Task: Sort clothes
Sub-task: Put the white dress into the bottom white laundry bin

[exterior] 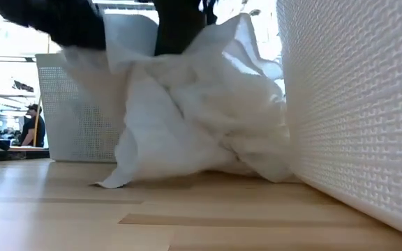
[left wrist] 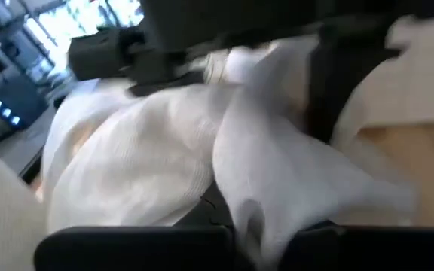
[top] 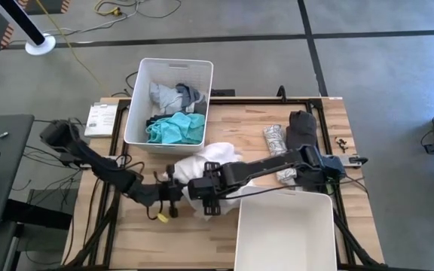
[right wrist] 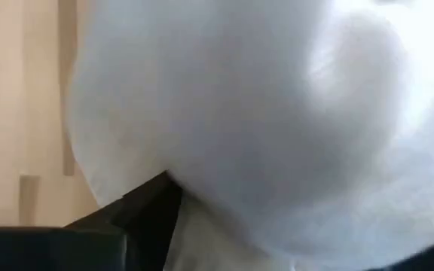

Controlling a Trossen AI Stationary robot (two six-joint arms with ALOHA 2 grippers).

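Note:
A white garment (top: pixel 218 159) is bunched at the table's middle, between two white bins; its lower folds (exterior: pixel 152 167) rest on the wood. My left gripper (top: pixel 173 190) is at its left edge and shut on it. My right gripper (top: pixel 206 200) reaches across from the right to the garment's near edge and stands open, with white cloth (right wrist: pixel 262 113) filling the space over its fingers. A grey-white patterned garment (top: pixel 275 141) and a dark one (top: pixel 301 128) lie on the table at the right. My left gripper pinches a bunched fold of the white garment (left wrist: pixel 251 214) between its two fingers, coming nearly level from the table's left. The cloth hangs in slack folds from the hold, and its lower part stays on the table. My right gripper has cloth close against one finger (right wrist: pixel 138 214); whether they touch I cannot tell.
The far bin (top: pixel 136 105) holds teal, grey and dark clothes. The near bin (top: pixel 285 202) stands at the front right, its wall (exterior: pixel 354 104) close beside the garment. A white box (top: pixel 99 118) lies at the table's far left corner. A person (exterior: pixel 32 129) is in the room beyond.

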